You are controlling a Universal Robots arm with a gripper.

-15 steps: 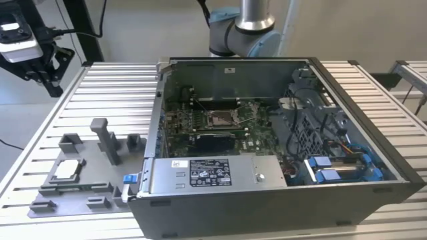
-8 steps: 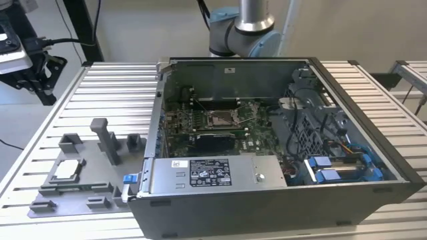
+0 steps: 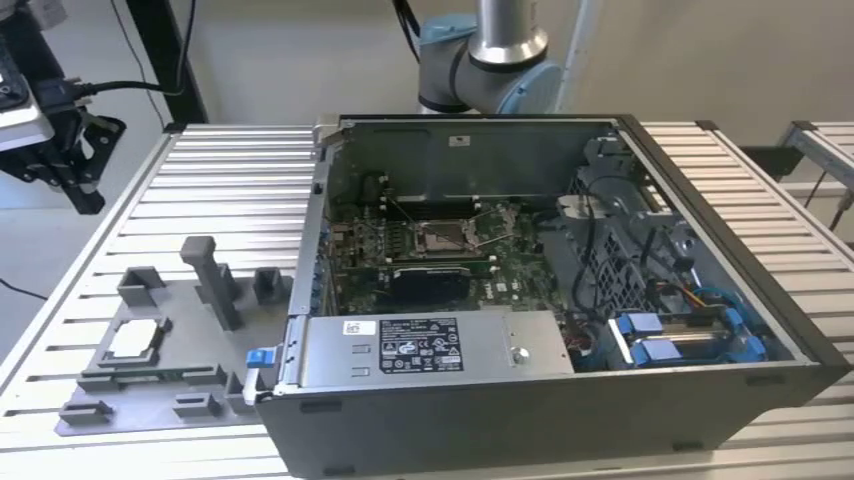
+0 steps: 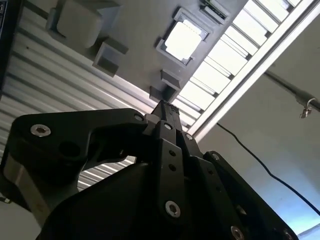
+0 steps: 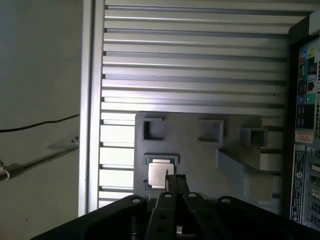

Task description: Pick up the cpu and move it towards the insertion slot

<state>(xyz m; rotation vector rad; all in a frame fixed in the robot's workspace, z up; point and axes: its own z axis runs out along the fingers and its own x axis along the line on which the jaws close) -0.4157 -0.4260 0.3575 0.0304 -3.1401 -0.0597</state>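
Silvery cpu [image 3: 134, 340] sits in grey fixture [image 3: 140, 400], unheld | gripper [image 3: 83, 200] hovers well apart, fingers together, empty | risk: closed fingertips hit chip, or fixture walls block the grasp | insertion slot [image 3: 441, 237] far off inside case

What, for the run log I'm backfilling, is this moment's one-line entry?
cpu: seated in grey fixture | gripper: shut, empty, apart from cpu | insertion slot: inside open case
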